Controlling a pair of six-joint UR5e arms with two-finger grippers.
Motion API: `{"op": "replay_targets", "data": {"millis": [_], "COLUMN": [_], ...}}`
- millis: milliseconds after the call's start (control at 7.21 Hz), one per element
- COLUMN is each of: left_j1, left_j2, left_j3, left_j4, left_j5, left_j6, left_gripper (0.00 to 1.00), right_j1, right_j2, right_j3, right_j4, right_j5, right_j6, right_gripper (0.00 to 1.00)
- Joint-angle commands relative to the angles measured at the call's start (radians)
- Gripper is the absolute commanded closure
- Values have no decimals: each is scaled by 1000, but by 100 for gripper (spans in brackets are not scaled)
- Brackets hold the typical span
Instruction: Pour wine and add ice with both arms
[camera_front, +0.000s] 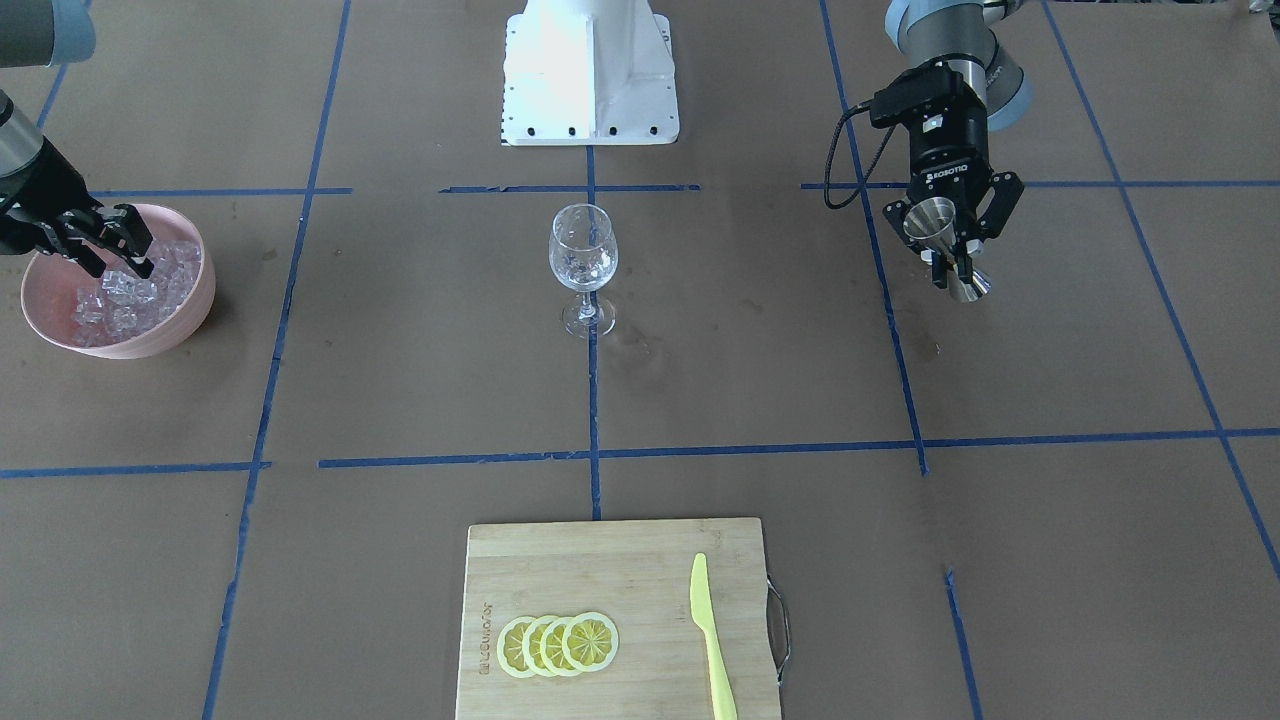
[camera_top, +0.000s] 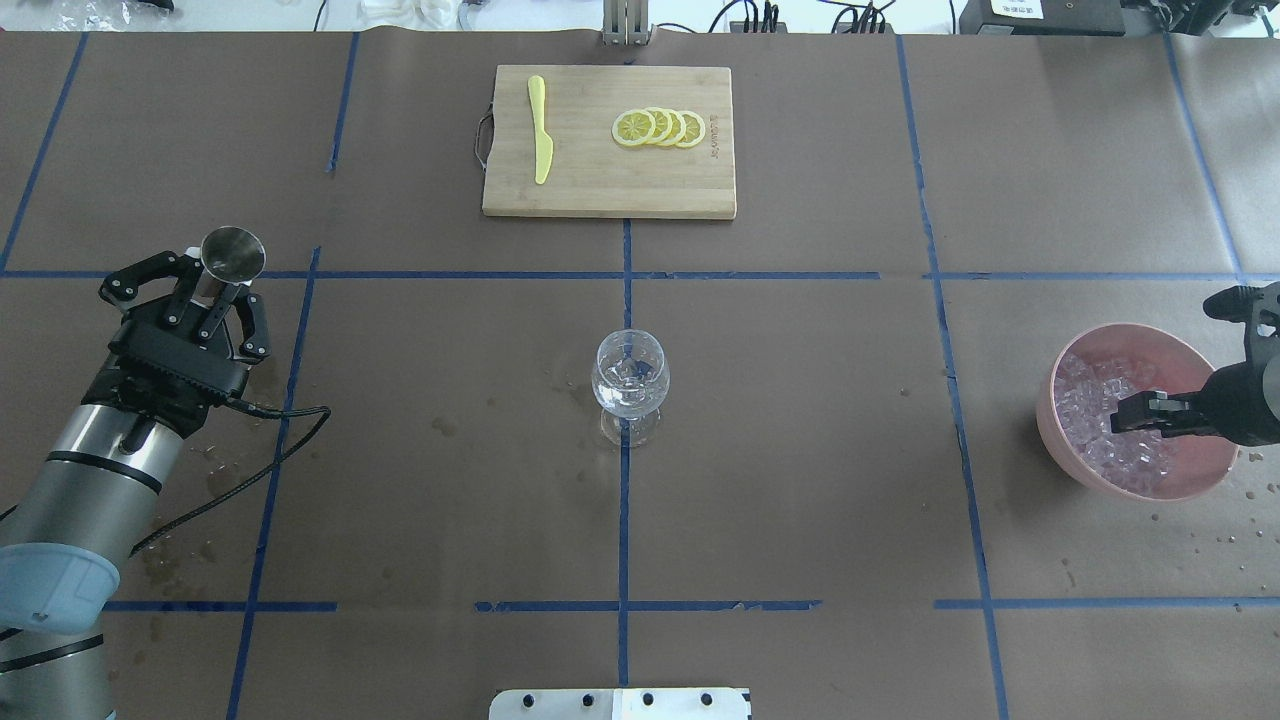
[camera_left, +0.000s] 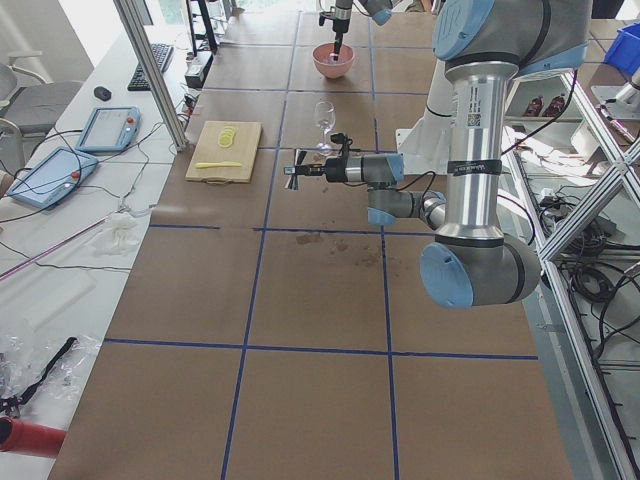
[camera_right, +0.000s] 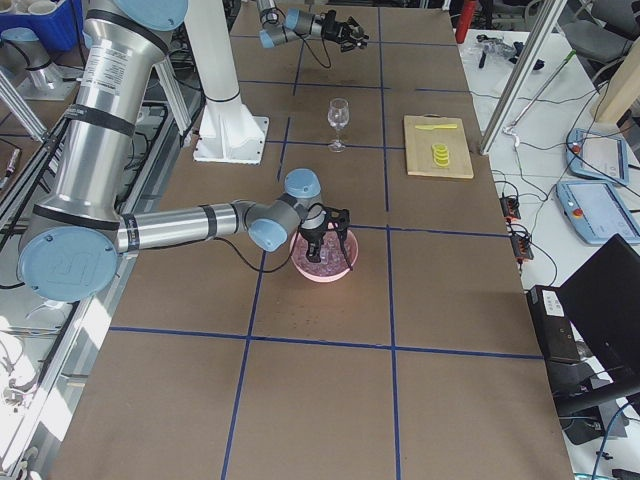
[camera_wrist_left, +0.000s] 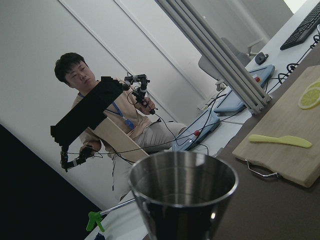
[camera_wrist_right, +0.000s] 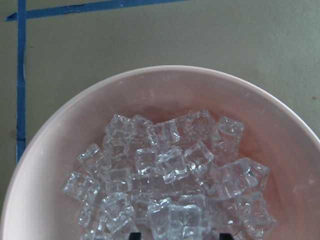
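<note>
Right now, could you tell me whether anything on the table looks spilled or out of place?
Only minor spills: dark spots near the glass and beside the left arm, and droplets by the bowl. Nothing looks tipped or broken.

Right hand (camera_front: 124, 268) tips just above the ice (camera_front: 128, 297), cutting board (camera_front: 600, 565) cropped by bottom edge

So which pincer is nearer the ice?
Right. The right pincer hangs over the ice in the pink bowl; the left pincer, holding a steel jigger, is across the table, beyond the glass.
</note>
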Motion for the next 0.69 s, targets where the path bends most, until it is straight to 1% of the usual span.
{"op": "replay_targets", "data": {"millis": [0, 277, 555], "left_j1": [0, 0, 1], "left_j2": [-1, -1, -1], "left_j3": [3, 9, 12], "left_j4": [0, 0, 0], "left_j5": [0, 2, 2], "left_j6": [0, 0, -2], "left_gripper": [100, 100, 100], "right_j1": [-1, -1, -1], "right_j2": [1, 7, 8], "right_j3": [-5, -11, -20], "right_j4": [-3, -4, -6], "right_j5": [-2, -4, -7], "right_j6": [-2, -3, -9], "right_gripper": [41, 42, 46]}}
